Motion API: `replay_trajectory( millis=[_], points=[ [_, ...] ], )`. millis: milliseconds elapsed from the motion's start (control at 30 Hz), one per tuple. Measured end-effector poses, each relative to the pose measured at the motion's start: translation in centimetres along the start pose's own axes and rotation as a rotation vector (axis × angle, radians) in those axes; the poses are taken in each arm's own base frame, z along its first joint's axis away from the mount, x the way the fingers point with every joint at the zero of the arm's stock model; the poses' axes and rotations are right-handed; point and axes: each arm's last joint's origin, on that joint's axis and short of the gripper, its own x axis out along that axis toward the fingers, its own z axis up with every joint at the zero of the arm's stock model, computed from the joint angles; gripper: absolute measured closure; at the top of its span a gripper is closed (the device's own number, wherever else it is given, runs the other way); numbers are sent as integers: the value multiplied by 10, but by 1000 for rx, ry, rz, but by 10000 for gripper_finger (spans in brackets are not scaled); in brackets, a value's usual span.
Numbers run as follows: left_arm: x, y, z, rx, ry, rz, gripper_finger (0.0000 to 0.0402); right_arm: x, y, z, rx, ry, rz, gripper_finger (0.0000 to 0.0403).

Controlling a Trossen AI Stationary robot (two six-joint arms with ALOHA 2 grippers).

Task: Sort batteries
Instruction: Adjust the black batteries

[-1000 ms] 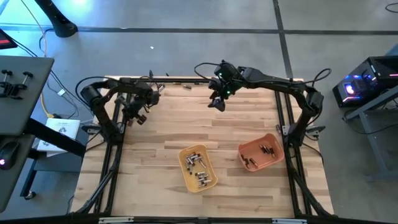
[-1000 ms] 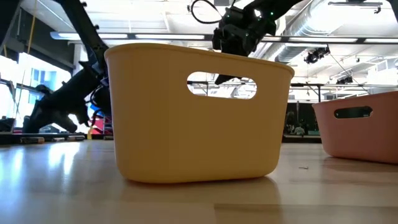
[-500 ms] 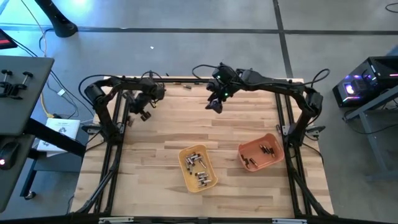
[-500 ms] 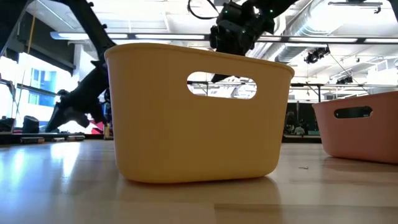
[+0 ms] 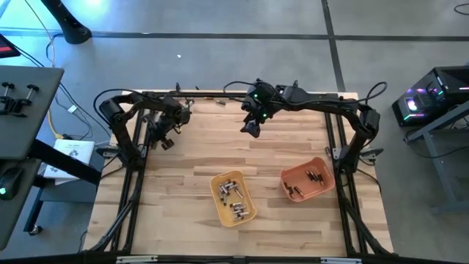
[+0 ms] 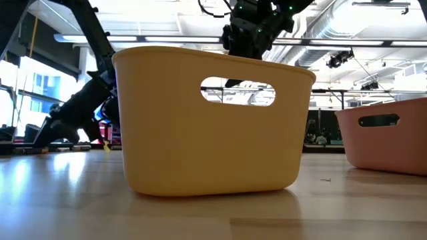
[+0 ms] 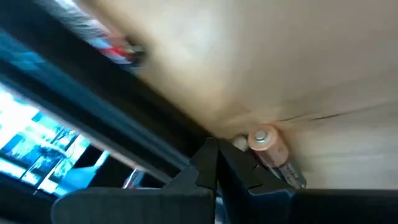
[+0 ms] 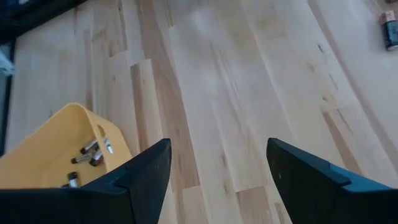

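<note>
My left gripper [image 5: 164, 141] is shut and low over the table's far left part. In its wrist view the fingertips [image 7: 214, 158] stand right beside a coppery battery [image 7: 272, 151] lying on the wood; a second battery [image 7: 118, 45] lies farther off. My right gripper [image 5: 250, 129] hangs open above the far middle of the table with nothing between its fingers [image 8: 217, 174]. The yellow tray [image 5: 233, 198] holds several batteries [image 8: 93, 152]. The orange tray [image 5: 308, 181] also holds a few batteries. My left gripper has its shut fingers slanting down beside the coppery battery's near end [image 7: 261, 140], which lies on the table. Whether a finger touches it I cannot tell.
A loose battery [image 5: 220, 103] lies near the far edge, and another loose battery [image 8: 390, 31] shows in the right wrist view. Bare wood lies between the arms and the two trays. The black frame rails run along the table's sides.
My left gripper rose a little and then came back down close to the table at the far left, rolling about its own axis and staying shut. My right gripper has drifted a little toward the table's left, still open.
</note>
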Motion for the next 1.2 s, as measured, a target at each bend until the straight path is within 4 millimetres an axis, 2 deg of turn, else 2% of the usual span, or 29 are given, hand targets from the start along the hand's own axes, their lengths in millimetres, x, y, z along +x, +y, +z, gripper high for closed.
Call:
replay_trajectory(
  millis=[167, 267, 400, 500, 633, 767, 867, 967, 1200],
  points=[
    [-1, -6, 0, -11, -2, -48, 401, 2, 4, 0, -7, 4, 1, 144],
    [-9, -14, 1, 2, -21, -90, 401, 2, 6, 0, -12, 4, 0, 144],
    [-27, -28, 5, 66, -84, -123, 401, 2, 5, 0, -13, 1, -1, 144],
    [-45, -27, 11, 70, -161, -50, 401, 2, 4, 1, -9, -15, -10, 144],
    [-68, -4, 25, 34, -238, -146, 401, 2, 4, 4, 8, -37, -18, 144],
    [-80, 39, 38, -44, -322, -161, 401, 2, 4, 5, 37, -52, -16, 144],
    [-77, 74, 47, -117, -314, -196, 401, 2, 4, 6, 51, -56, -15, 144],
    [-67, 97, 59, -181, -227, -165, 401, 2, 4, 6, 51, -57, -15, 144],
    [-51, 128, 95, -244, -111, -74, 401, 2, 5, 6, 103, -57, -13, 144]
  ],
)
